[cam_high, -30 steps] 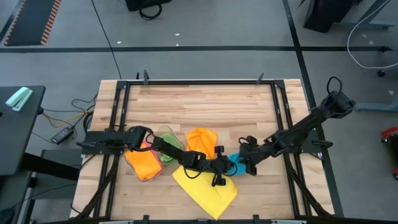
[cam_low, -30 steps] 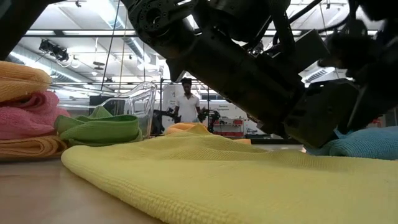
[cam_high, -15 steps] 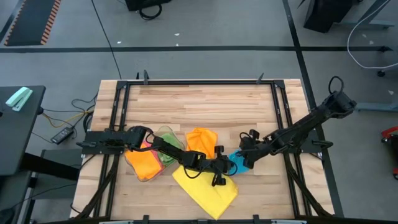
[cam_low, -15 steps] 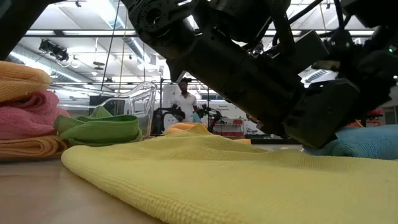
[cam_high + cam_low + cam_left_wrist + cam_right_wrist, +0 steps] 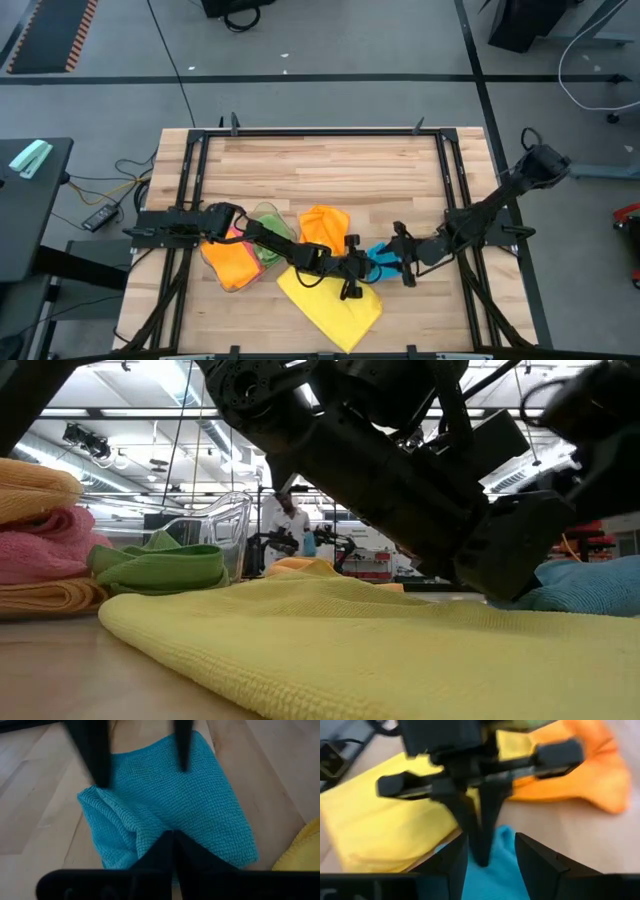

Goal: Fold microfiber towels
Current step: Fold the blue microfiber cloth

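A blue towel [image 5: 380, 262] [image 5: 170, 800] lies bunched on the wooden table, right of a spread yellow towel [image 5: 335, 305] and a loose orange towel [image 5: 325, 228]. My left gripper [image 5: 172, 840] reaches across from the left and is shut at the blue towel's near-left end. My right gripper [image 5: 492, 852] stands open just beyond it. Its two fingers [image 5: 97, 755] slant down over the towel's far end, either side of the left fingertips; I cannot tell whether they touch the cloth. My left gripper has its shut fingertips [image 5: 482, 852] on the blue towel's end nearest the yellow towel [image 5: 150, 832], slanting down from the table's left. Creases in the cloth run toward the tips. One layer or several cannot be told. The towel lies on the table.
At the table's left lies a pile of orange [image 5: 232, 265], pink [image 5: 40, 550] and green towels [image 5: 160, 565], with a clear plastic tray [image 5: 225, 525] beside it. A black frame [image 5: 320, 131] borders the table. A person stands far back in the room.
My right gripper has rolled and tipped its fingers up, closer to level, over the blue towel's right end, hardly shifting its place. The blue towel has stayed where it was.
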Tool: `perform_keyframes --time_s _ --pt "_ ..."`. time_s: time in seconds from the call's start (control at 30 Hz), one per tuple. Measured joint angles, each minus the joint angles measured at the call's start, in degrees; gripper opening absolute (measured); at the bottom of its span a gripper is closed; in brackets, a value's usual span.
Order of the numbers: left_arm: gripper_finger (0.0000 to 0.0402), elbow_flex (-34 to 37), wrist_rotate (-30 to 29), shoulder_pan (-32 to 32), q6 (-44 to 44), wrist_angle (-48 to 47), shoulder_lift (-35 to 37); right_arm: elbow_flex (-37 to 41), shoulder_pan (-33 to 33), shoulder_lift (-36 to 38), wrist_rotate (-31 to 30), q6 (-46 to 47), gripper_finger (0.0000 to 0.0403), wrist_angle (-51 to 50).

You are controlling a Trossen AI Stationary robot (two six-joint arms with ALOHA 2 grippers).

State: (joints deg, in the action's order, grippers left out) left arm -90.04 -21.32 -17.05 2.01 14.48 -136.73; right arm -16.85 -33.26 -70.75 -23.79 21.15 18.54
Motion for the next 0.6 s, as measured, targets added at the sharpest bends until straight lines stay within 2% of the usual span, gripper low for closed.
perform_keyframes --time_s 0.17,0.37,0.6 --pt "0.0047 0.00 -0.04 -0.16 -0.14 0.07 0.00 4.58 -0.03 -2.11 4.38 -1.49 0.0215 13.13" --pt "0.0056 0.00 0.04 -0.12 -0.14 0.09 0.00 3.77 -0.30 -5.94 6.06 -5.75 0.0250 12.90" --pt "0.0045 0.00 0.09 -0.12 -0.14 -0.09 0.00 4.11 -0.35 -14.87 3.96 -2.67 0.0253 14.21"
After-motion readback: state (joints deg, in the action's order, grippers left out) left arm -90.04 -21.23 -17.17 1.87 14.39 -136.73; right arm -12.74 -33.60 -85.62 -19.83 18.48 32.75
